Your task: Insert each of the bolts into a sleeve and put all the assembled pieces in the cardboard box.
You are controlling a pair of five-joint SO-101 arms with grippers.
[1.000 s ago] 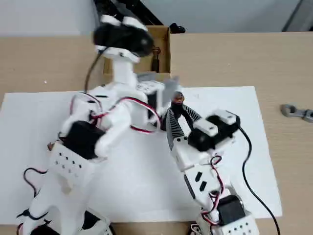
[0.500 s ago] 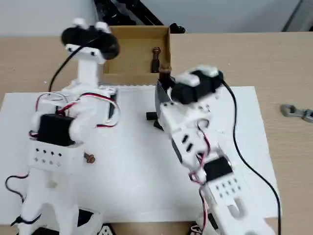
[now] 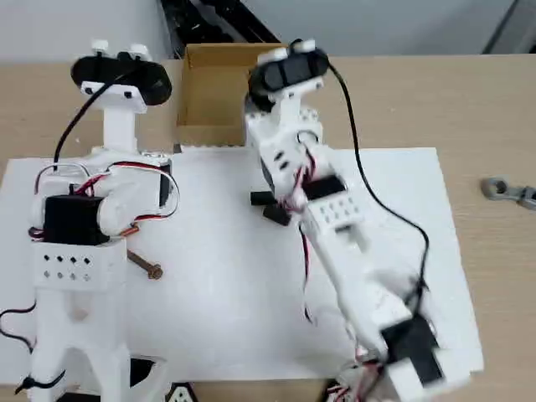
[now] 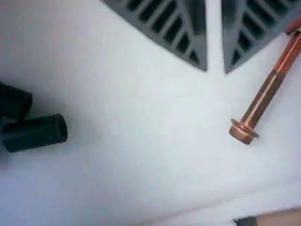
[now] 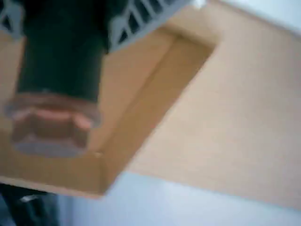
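Note:
My right gripper (image 5: 66, 30) is shut on a black sleeve (image 5: 61, 56) with a copper bolt head (image 5: 49, 125) sticking out of its end. It hangs over the cardboard box (image 5: 136, 122). In the high view that arm stretches to the box (image 3: 209, 105) at the table's far edge. My left gripper (image 4: 215, 70) hovers low over the white sheet, nearly shut with a thin gap and nothing in it. A loose copper bolt (image 4: 263, 96) lies just beside it, and two black sleeves (image 4: 33, 133) lie farther off. The same bolt (image 3: 151, 270) and sleeves (image 3: 268, 205) rest on the sheet.
The white sheet (image 3: 226, 301) covers the middle of the wooden table. A metal tool (image 3: 507, 191) lies on the bare wood at the right. Dark objects (image 3: 201, 21) sit behind the box.
The two arms have parted. The right arm swung from mid-sheet out to the box carrying the sleeved bolt. The left arm drew back to the left, over the loose bolt.

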